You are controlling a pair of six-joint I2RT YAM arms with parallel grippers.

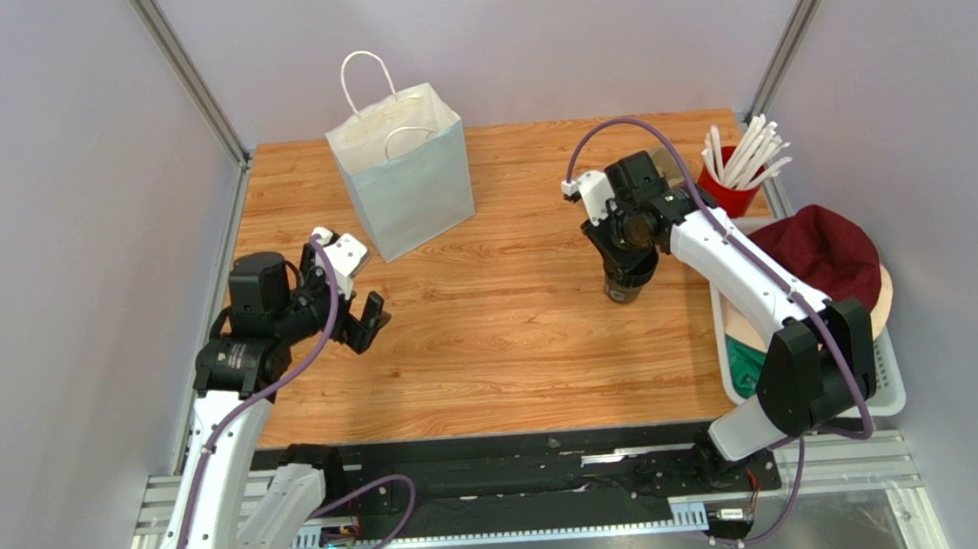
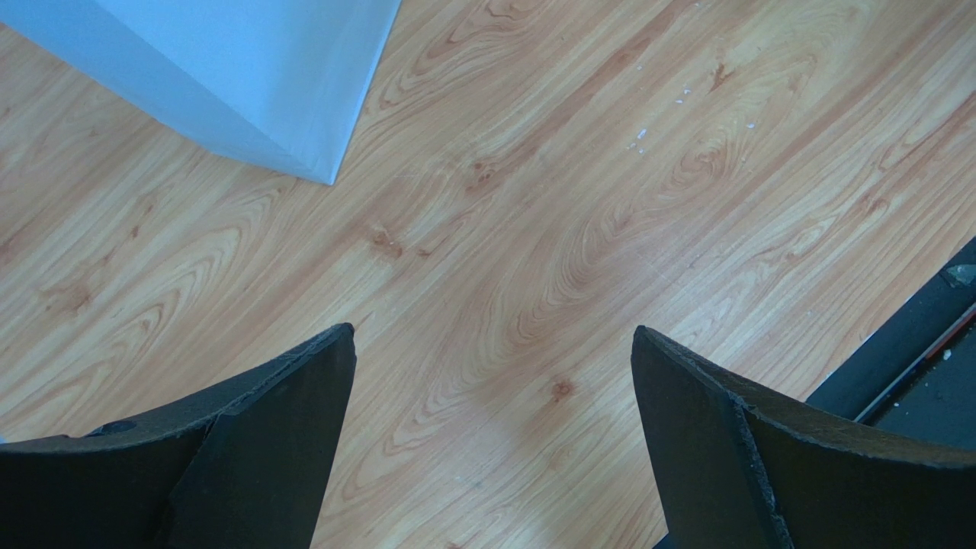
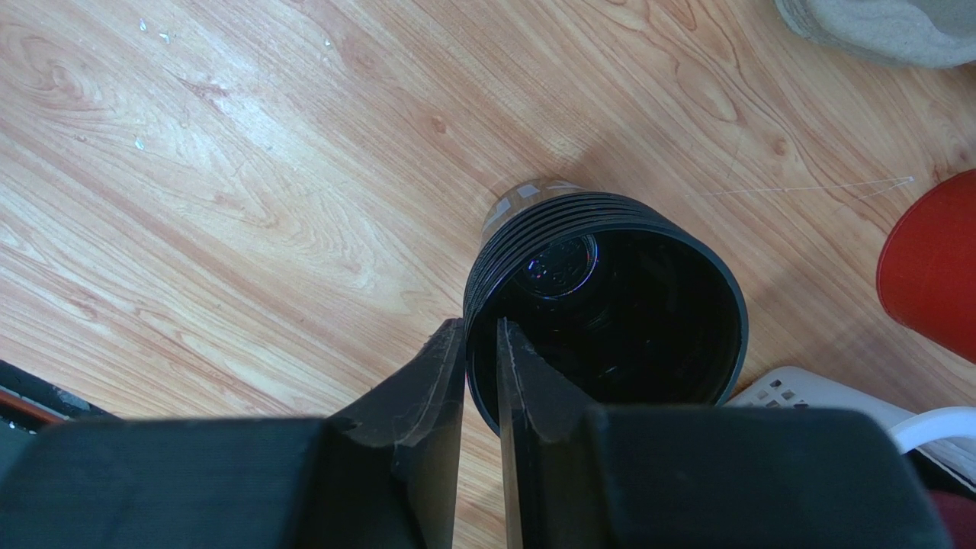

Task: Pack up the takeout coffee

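The takeout coffee cup [image 1: 625, 286] is small, black and open-topped, and stands right of the table's middle. In the right wrist view I look down into the cup [image 3: 619, 309], which has a ribbed wall. My right gripper [image 3: 481, 332] is slightly open around the cup's rim, with one finger outside the wall and one inside; from above it [image 1: 627, 261] sits right over the cup. I cannot tell whether the cup's base touches the wood. My left gripper [image 2: 493, 343] is open and empty above bare wood; in the top view it [image 1: 364, 321] is at the left. The white paper bag [image 1: 401, 170] stands open at the back left.
The bag's corner [image 2: 229, 69] is just beyond my left gripper. A red cup of white straws [image 1: 726, 188] stands at the back right and shows in the right wrist view [image 3: 934, 263]. A white basket [image 1: 886, 390] with a maroon cap [image 1: 827, 248] lies along the right edge.
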